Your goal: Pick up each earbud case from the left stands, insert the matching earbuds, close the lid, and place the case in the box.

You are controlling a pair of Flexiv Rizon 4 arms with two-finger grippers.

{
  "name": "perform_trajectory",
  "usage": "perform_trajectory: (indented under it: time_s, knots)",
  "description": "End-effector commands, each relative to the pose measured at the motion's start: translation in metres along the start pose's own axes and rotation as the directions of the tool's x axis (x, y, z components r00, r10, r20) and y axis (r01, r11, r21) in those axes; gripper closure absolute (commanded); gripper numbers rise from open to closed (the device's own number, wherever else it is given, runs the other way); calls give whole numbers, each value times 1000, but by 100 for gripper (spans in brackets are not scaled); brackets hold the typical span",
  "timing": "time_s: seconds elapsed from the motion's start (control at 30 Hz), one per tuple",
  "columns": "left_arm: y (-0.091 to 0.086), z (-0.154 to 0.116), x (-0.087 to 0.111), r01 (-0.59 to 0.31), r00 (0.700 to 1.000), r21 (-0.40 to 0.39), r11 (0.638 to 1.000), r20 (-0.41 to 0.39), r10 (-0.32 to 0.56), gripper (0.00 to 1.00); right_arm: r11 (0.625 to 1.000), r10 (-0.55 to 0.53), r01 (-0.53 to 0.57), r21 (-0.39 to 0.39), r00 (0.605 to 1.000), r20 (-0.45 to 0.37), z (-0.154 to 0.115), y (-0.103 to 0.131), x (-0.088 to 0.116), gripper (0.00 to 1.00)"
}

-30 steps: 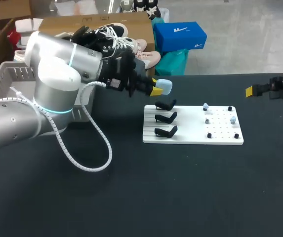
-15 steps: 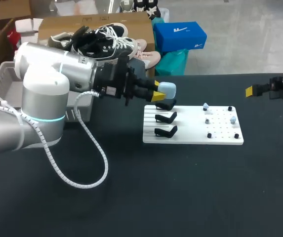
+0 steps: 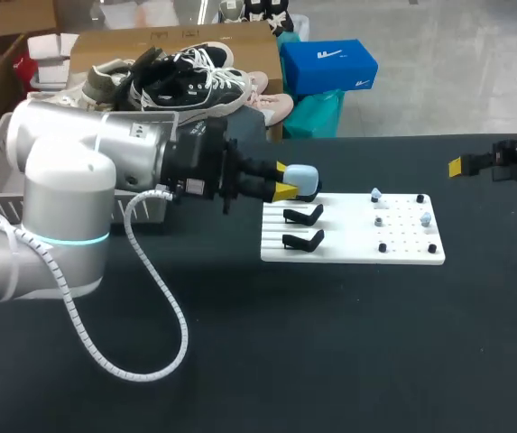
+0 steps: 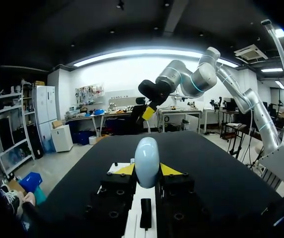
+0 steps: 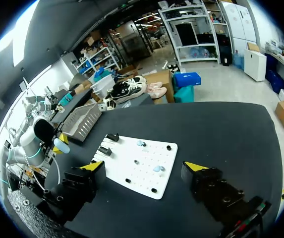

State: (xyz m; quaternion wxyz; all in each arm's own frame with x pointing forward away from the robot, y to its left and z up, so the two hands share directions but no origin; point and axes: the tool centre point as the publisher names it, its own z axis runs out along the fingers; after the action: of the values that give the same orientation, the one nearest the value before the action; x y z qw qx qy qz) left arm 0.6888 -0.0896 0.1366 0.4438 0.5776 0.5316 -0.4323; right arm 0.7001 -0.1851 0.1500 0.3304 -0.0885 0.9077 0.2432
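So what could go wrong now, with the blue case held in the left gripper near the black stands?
The rounded earbud case is pinched only by the yellow tips of the left gripper, so it might slip or twist. It sits close to the top stand; a low move could knock that stand or shift the white board and the small earbuds on it.

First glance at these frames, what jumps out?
The left gripper is shut on a pale blue earbud case, right at the farthest black stand on the white board. The two nearer stands sit bare, and small earbuds dot the board's other half. The right gripper hangs open off to the table's right side.
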Motion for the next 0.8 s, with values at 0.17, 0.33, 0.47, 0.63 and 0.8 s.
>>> perform_trajectory:
  time_s: [0.17,0.33,0.47,0.63,0.8]
  knots:
    - [-4,0,0,-2,1000,-75,997,3,2,100,1000,0,0,0,1000,0,0,0,0,0]
    - [-4,0,0,-2,1000,-75,997,3,2,100,1000,0,0,0,1000,0,0,0,0,0]
    - [-4,0,0,-2,1000,-75,997,3,2,100,1000,0,0,0,1000,0,0,0,0,0]
    - [-6,2,8,45,998,-51,998,48,-42,100,1000,0,0,0,1000,0,0,0,0,0]
    - [-5,15,12,59,995,-7,998,83,-58,100,1000,-18,18,0,1000,6,-11,8,2,0]
